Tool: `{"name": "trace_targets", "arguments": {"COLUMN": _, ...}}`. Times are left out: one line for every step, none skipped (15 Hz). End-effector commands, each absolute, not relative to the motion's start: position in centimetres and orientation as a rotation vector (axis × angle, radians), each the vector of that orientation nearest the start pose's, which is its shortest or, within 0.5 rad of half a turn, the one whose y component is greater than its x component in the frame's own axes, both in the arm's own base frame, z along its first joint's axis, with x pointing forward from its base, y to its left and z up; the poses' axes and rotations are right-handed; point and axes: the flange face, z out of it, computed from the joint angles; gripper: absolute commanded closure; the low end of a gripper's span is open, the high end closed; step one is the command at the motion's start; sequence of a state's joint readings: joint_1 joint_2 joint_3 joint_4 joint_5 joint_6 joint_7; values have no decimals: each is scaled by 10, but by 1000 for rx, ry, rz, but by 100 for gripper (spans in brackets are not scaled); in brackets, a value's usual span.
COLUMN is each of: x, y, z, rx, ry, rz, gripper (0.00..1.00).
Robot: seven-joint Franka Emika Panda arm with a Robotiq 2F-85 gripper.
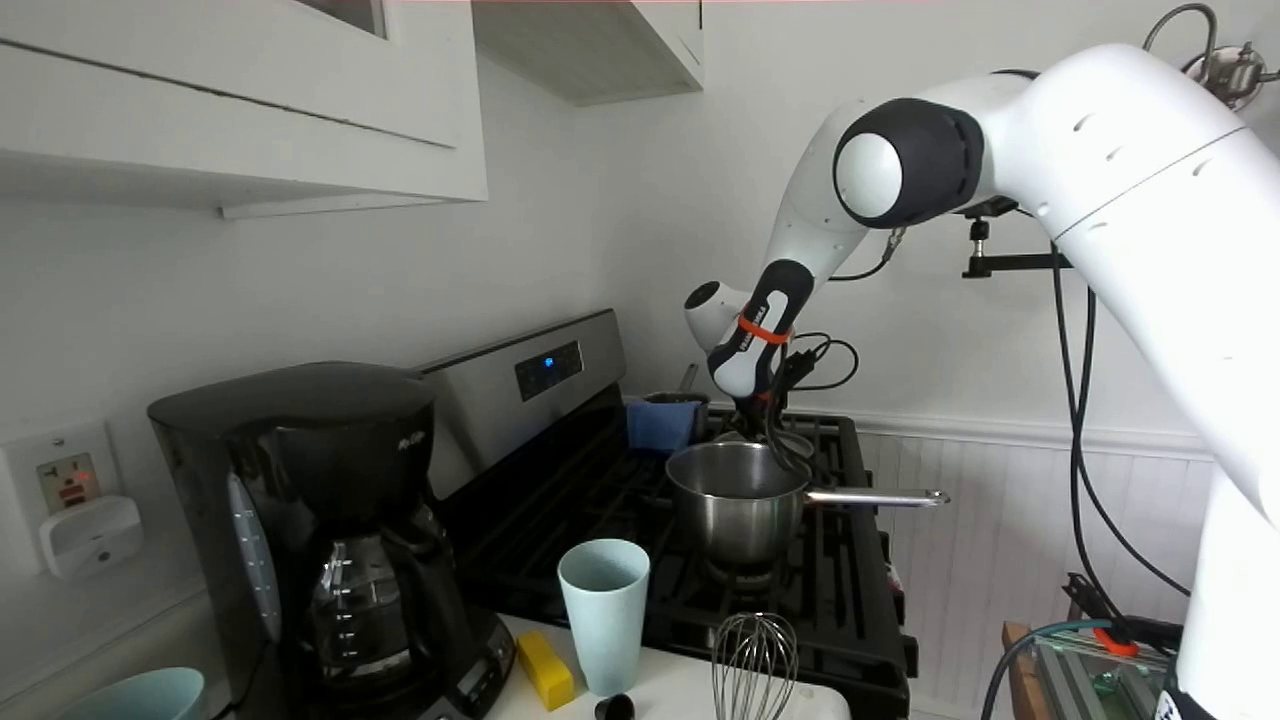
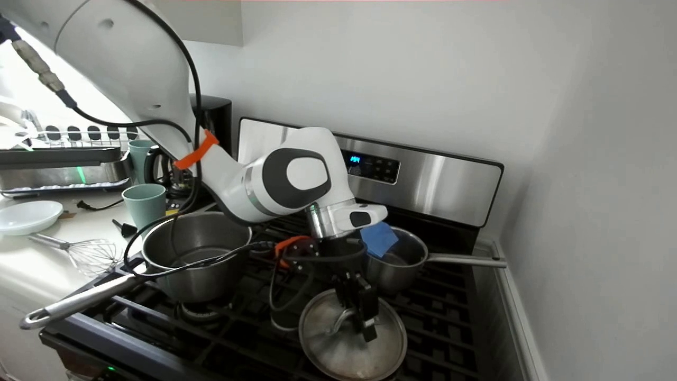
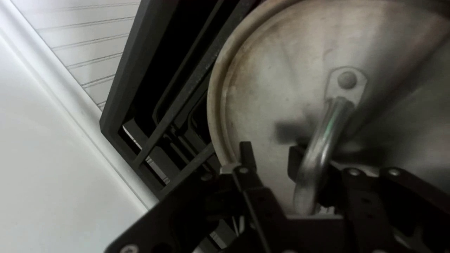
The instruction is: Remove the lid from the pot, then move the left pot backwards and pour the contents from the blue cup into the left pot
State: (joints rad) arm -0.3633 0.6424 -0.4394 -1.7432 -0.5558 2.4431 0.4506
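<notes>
The lid (image 2: 383,349) lies on the stove grates near the front in an exterior view. Over it my gripper (image 3: 271,153) stands open, its fingers spread. In the wrist view the lid's curved handle (image 3: 320,147) crosses in front of the right finger; whether they touch I cannot tell. A gap separates the left finger (image 3: 248,154) from the handle. The left pot (image 1: 735,520), shiny steel and uncovered, sits on the stove and looks empty inside. The pale blue cup (image 1: 608,625) stands upright on the counter beside the stove; its contents are hidden.
Behind the lid, a smaller steel pot (image 2: 391,278) has a blue piece (image 2: 378,238) over its rim. A whisk (image 1: 755,655), a yellow sponge (image 1: 545,670) and a coffee maker (image 1: 300,440) surround the cup. A wall (image 2: 587,238) borders the stove's far side.
</notes>
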Motion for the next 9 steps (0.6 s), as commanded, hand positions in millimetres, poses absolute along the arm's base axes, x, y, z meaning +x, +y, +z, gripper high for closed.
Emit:
{"name": "trace_targets", "arguments": {"x": 500, "y": -467, "z": 252, "rx": 2367, "ry": -930, "rz": -57, "gripper": 35}}
{"name": "trace_targets", "arguments": {"x": 498, "y": -466, "z": 259, "rx": 2375, "ry": -949, "rz": -63, "gripper": 29}}
{"name": "trace_targets", "arguments": {"x": 496, "y": -463, "z": 266, "rx": 2384, "ry": -969, "rz": -71, "gripper": 21}}
{"name": "trace_targets", "arguments": {"x": 494, "y": -461, "z": 273, "rx": 2394, "ry": -983, "rz": -81, "gripper": 15}}
{"name": "trace_targets", "arguments": {"x": 493, "y": -460, "z": 279, "rx": 2399, "ry": -996, "rz": -96, "gripper": 8}}
{"name": "trace_targets", "arguments": {"x": 490, "y": -459, "z": 285, "rx": 2393, "ry": -1012, "rz": -116, "gripper": 2}}
{"name": "trace_targets", "arguments": {"x": 489, "y": -458, "z": 291, "rx": 2387, "ry": -1019, "rz": -135, "gripper": 0}}
{"name": "trace_targets", "arguments": {"x": 488, "y": -459, "z": 296, "rx": 2361, "ry": -1027, "rz": -148, "gripper": 0}}
{"name": "trace_targets", "arguments": {"x": 487, "y": -459, "z": 301, "rx": 2344, "ry": -1031, "rz": -168, "gripper": 0}}
